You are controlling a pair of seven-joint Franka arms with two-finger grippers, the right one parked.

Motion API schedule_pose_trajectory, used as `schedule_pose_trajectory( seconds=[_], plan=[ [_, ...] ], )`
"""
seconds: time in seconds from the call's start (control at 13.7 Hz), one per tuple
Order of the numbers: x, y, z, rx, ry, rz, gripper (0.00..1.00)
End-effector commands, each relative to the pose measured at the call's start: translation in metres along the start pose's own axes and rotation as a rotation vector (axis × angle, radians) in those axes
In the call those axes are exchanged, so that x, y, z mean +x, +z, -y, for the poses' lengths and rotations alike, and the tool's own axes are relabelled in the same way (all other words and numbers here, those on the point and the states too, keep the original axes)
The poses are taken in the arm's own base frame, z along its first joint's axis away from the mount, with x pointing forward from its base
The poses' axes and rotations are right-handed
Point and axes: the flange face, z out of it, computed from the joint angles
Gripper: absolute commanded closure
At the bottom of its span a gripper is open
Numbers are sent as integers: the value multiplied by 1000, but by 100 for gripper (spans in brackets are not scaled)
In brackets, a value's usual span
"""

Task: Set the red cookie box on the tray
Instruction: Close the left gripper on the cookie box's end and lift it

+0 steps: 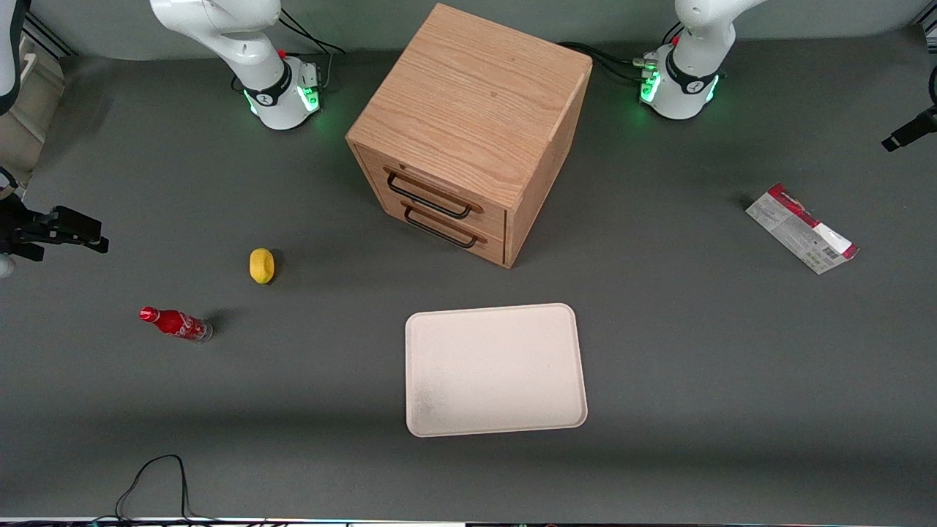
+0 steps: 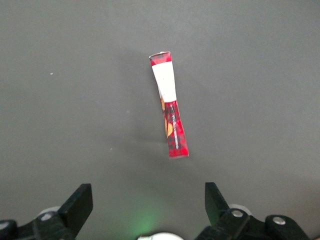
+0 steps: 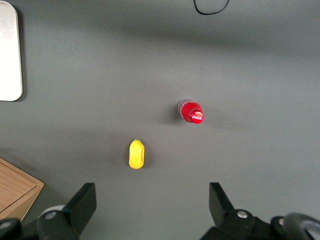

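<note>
Wooden cabinet stands mid-table; nearer the camera lies the tray. Toward the working arm's end rests the box, on bare table. Above it hovers the gripper, fingers wide.

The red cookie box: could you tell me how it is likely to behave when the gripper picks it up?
The red cookie box stands on a thin edge, so a nudge would probably tip it flat. As a thin carton, it is likely light and may dent under hard squeezing. The open gripper hangs above it.

White arms, green-lit bases, black gripper
</note>
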Motion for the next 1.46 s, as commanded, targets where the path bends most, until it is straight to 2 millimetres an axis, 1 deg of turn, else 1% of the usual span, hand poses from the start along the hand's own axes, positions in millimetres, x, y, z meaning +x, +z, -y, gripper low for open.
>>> schedule_pose_trajectory(
  seconds=[0.0,0.22,0.44,0.51,0.66,0.88,1.39],
  plan=[
    [-9,65,-2,-22,-21,-47,0],
    [0,128,-7,-47,-32,-50,0],
    [13,174,-10,-49,-29,-58,0],
    [16,185,-10,-51,-32,-69,0],
    [21,204,-9,-55,-43,-70,0],
    [26,224,-13,-96,-91,-79,0],
    [33,253,-11,-95,-105,-99,0]
  ],
)
